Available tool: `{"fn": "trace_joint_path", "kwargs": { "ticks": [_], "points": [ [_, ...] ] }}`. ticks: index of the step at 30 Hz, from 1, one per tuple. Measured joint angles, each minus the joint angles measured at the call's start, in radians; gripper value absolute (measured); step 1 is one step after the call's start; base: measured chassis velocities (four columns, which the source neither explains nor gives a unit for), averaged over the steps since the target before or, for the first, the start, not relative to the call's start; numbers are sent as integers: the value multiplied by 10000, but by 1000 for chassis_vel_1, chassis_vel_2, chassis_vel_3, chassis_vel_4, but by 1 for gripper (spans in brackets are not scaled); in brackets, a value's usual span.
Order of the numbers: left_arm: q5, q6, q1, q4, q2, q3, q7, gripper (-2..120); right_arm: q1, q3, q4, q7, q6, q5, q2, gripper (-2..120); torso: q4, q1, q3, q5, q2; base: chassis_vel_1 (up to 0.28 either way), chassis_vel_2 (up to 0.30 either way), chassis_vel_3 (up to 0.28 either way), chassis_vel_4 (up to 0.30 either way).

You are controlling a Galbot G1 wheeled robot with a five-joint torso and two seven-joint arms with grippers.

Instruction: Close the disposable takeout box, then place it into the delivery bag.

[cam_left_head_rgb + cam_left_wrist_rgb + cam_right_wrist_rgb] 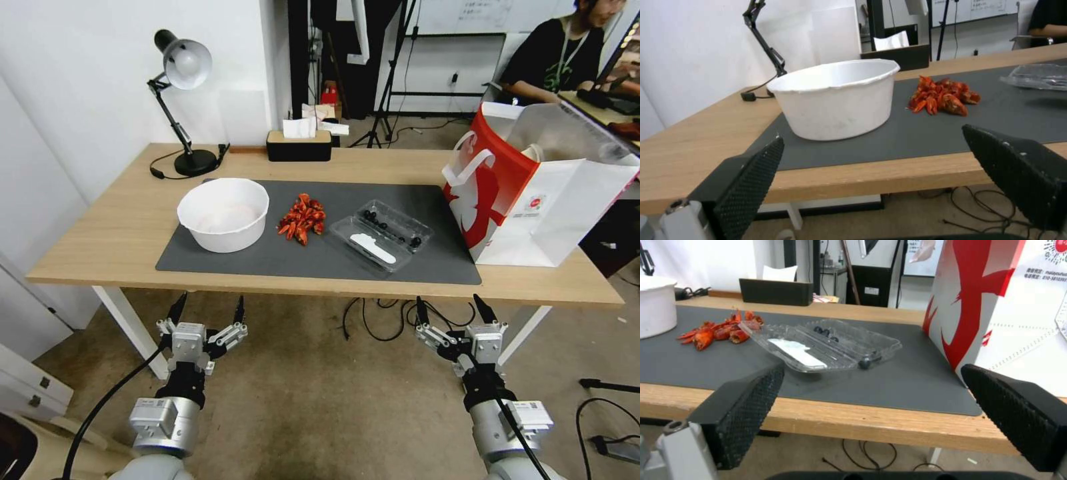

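On the dark mat, mid-frame, the takeout box lies open beside the delivery bag at right. Low down, the left gripper and right gripper wait, fingers spread wide, holding nothing.

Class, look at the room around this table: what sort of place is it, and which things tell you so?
Probably a lab or office workspace: tripod stands behind the wooden table, a whiteboard, and loose cables on the floor.

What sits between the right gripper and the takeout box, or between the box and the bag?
Nothing visible. The right gripper hangs open in front of the table edge, with bare mat between it and the open box. The bag stands to the box's right, with mat alone between them.
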Motion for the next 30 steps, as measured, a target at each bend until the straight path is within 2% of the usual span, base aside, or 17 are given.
{"fn": "trace_joint_path", "kwargs": {
  "ticks": [30],
  "points": [
    [-106, -10, -186, 92, 73, 63, -114, 100, 74, 84, 16, 13, -178, 174, -39, 100, 3, 0, 1, 4, 0, 0, 0, 0, 0]
  ]
}}
